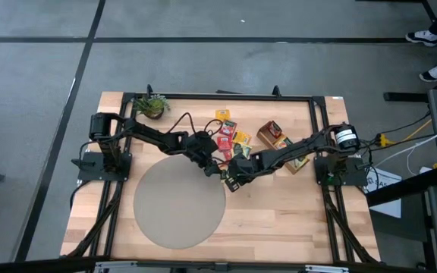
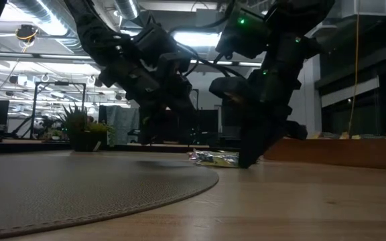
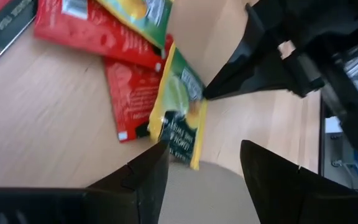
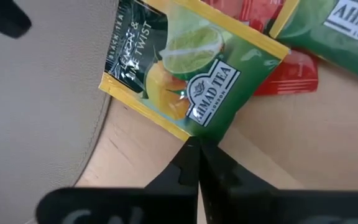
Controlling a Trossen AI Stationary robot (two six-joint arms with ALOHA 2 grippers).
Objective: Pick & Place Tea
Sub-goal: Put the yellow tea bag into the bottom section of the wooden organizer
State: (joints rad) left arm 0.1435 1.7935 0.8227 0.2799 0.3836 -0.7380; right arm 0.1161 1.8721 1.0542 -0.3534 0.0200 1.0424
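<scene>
Between the two arms, at the edge of the round grey mat (image 1: 179,203), lies the green and yellow tea sachet (image 4: 188,71), one corner overlapping the mat and the rest on the table (image 1: 279,220). The right end effector (image 4: 197,163) has its fingers pressed together, their tips at the sachet's near edge; they look to be gripping that edge, perhaps to steady it. Facing it from the opposite side, the left end effector (image 3: 201,168) stands part open and empty, the sachet just ahead of its fingertips, apparently set to take it. Beyond the sachet, away from the left end effector, red sachets (image 3: 129,93) lie partly under it and other packets are heaped together, so the green one sits on top and at the near side of the pile, which makes it the easy one to take first.
</scene>
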